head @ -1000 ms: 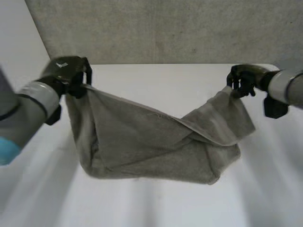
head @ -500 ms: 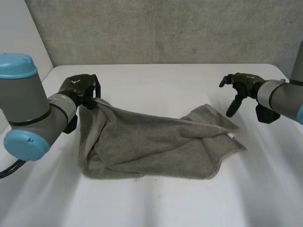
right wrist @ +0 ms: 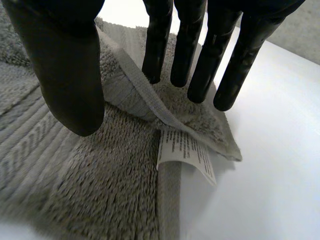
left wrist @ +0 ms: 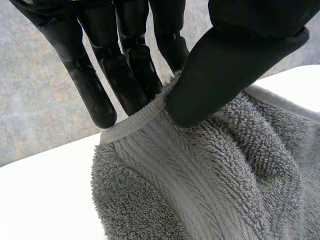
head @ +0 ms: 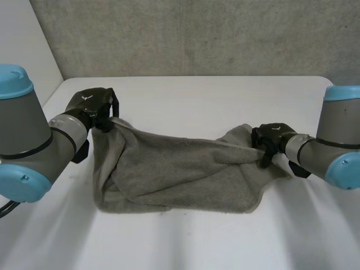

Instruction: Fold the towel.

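A grey towel [head: 180,174] lies crumpled across the middle of the white table [head: 185,95]. Its left upper corner is lifted a little by my left hand [head: 93,107]. In the left wrist view the thumb [left wrist: 230,60] and fingers [left wrist: 125,75] pinch the towel's hem [left wrist: 135,122]. My right hand [head: 270,138] is low over the towel's right corner. In the right wrist view its straight fingers [right wrist: 200,60] and thumb [right wrist: 65,65] stand apart over a raised fold of the towel [right wrist: 75,170], beside a white label [right wrist: 185,152].
A grey wall [head: 197,34] rises behind the table's far edge. Bare white tabletop [head: 185,247] lies in front of the towel and at its right [right wrist: 270,125].
My right hand let go of the right corner, which dropped onto the table, then came down over it again. My left hand sank lower, still pinching its corner.
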You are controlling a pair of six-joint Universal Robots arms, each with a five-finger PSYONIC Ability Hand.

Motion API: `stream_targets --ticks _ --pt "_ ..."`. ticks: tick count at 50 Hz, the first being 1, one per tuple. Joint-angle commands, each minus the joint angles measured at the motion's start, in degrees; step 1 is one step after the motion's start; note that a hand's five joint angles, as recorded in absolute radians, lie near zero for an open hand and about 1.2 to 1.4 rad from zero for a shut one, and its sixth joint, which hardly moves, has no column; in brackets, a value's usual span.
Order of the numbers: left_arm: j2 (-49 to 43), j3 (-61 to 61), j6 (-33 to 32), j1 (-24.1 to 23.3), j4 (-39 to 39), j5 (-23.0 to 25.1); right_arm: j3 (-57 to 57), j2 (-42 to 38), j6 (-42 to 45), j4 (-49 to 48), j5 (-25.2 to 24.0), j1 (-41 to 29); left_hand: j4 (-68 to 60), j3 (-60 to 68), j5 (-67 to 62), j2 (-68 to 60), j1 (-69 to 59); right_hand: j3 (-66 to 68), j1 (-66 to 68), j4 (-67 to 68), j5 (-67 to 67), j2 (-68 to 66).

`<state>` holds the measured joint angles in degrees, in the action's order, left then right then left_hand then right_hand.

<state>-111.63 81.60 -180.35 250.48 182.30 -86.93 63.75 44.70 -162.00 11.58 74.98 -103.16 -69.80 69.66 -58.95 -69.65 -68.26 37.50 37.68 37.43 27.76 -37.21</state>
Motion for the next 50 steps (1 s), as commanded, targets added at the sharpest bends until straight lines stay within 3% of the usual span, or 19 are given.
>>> stream_targets --ticks 1,3,4,7,12,17,21,28,39,44,50 --pt "0.36 0.48 0.00 0.01 0.07 0.00 -0.65 -2.87 -2.18 -4.02 0.25 -0.64 -10.20 10.34 -11.05 -10.35 -11.74 8.58 8.40 8.65 8.32 -8.87" --pt "0.45 0.57 0.00 0.01 0.07 -0.09 -0.91 -3.57 -2.44 -4.11 0.16 -0.73 -10.20 10.34 -11.05 -10.35 -11.74 24.94 24.76 25.02 24.68 -25.23" --pt "0.45 0.57 0.00 0.01 0.07 -0.09 -0.91 -3.57 -2.44 -4.11 0.16 -0.73 -10.20 10.34 -11.05 -10.35 -11.74 25.06 24.88 25.14 24.80 -25.35" --pt "0.45 0.49 0.00 0.01 -0.02 -0.09 -1.09 -2.96 -2.53 -4.11 0.08 -0.90 -10.20 10.34 -11.05 -10.35 -11.74 42.42 42.24 42.50 42.16 -42.71" --pt "1.24 -0.57 -0.08 0.19 -0.46 -0.26 -1.00 2.93 -2.53 -4.02 0.16 -0.73 -10.20 10.34 -11.05 -10.35 -11.74 42.50 42.32 42.57 42.24 -42.79" --pt "6.58 -1.27 -0.52 0.71 -0.72 -0.09 -0.65 19.15 -1.83 -3.15 0.34 -0.02 -10.20 10.34 -11.05 -10.35 -11.74 42.50 42.32 42.57 42.24 -42.79" --pt "11.77 -2.06 -0.79 0.98 -2.64 0.09 -1.79 27.02 -1.48 -0.33 0.25 0.85 -10.20 10.34 -11.05 -10.35 -11.74 42.50 42.32 42.57 42.24 -42.79" --pt "23.11 -7.32 -0.88 2.47 -13.35 0.44 -13.01 38.52 1.60 15.72 -0.62 5.77 -10.20 10.34 -11.05 -10.35 -11.74 42.50 42.32 42.57 42.24 -42.79" --pt "28.14 -20.43 -2.90 2.47 -28.06 0.53 -33.15 38.88 4.76 33.67 -1.24 5.51 -10.20 10.34 -11.05 -10.35 -11.74 42.50 42.32 42.57 42.24 -42.79" --pt "23.33 -27.62 -8.69 2.56 -35.43 -0.26 -35.80 35.38 4.85 35.26 -1.86 5.60 -10.20 10.34 -11.05 -10.35 -11.74 42.50 42.32 42.57 42.24 -42.79" --pt "15.66 -31.86 -10.46 2.65 -37.29 -0.09 -35.28 30.44 4.94 35.27 -1.86 4.37 -10.20 10.34 -11.05 -10.35 -11.74 42.50 42.32 42.57 42.24 -42.79"
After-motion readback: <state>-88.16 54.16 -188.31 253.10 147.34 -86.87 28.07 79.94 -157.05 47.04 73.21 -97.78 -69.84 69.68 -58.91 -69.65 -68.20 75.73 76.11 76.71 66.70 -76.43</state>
